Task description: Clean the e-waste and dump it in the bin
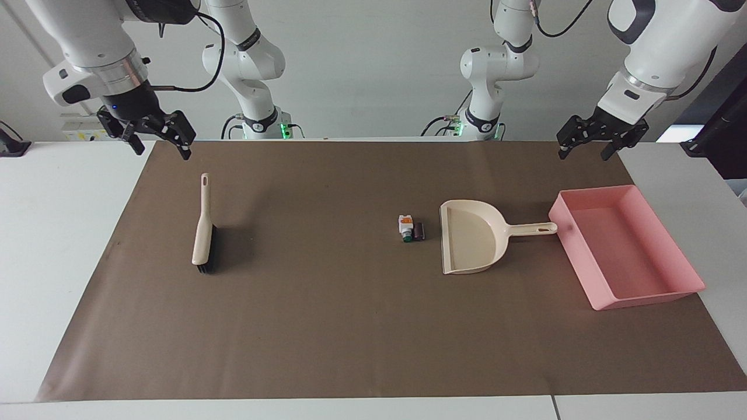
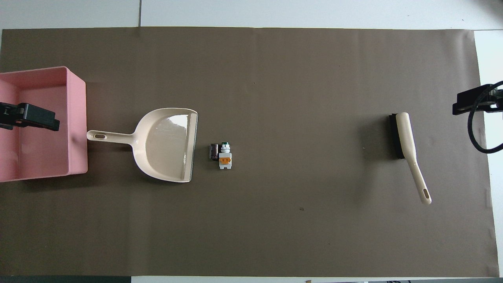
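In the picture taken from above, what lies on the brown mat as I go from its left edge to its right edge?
Pink bin → cream dustpan → dark block → white part → brush.

You get one high view facing the robots, one steep overhead from their end; both share the whole brown mat [image 1: 327, 326] [image 2: 275, 236].
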### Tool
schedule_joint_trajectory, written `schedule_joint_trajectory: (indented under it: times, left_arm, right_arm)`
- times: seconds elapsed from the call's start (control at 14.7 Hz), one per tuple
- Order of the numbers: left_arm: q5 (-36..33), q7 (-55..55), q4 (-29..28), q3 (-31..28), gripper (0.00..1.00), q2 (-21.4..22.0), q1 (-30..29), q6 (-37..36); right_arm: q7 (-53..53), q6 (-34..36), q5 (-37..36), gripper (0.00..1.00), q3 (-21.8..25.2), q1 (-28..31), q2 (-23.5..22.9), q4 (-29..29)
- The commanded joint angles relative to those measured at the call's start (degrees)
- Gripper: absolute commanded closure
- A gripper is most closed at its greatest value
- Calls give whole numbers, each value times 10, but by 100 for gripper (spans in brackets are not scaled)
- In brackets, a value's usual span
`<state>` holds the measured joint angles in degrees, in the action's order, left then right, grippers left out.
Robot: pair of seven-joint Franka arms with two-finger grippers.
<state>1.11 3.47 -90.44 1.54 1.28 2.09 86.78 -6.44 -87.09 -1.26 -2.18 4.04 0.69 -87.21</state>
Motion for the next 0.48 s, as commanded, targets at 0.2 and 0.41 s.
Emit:
schedule_joint_trajectory:
  times: [0.2,0.41]
  left_arm:
    - [-10,40,-19,0,0,16,-2,12]
    - [-10,38,-20,0,0,16,-2,16]
  right_arm:
    - [13,-4,4,0,-2,3,2,1]
    - [10,-3,6,0,-2,3,4,-1]
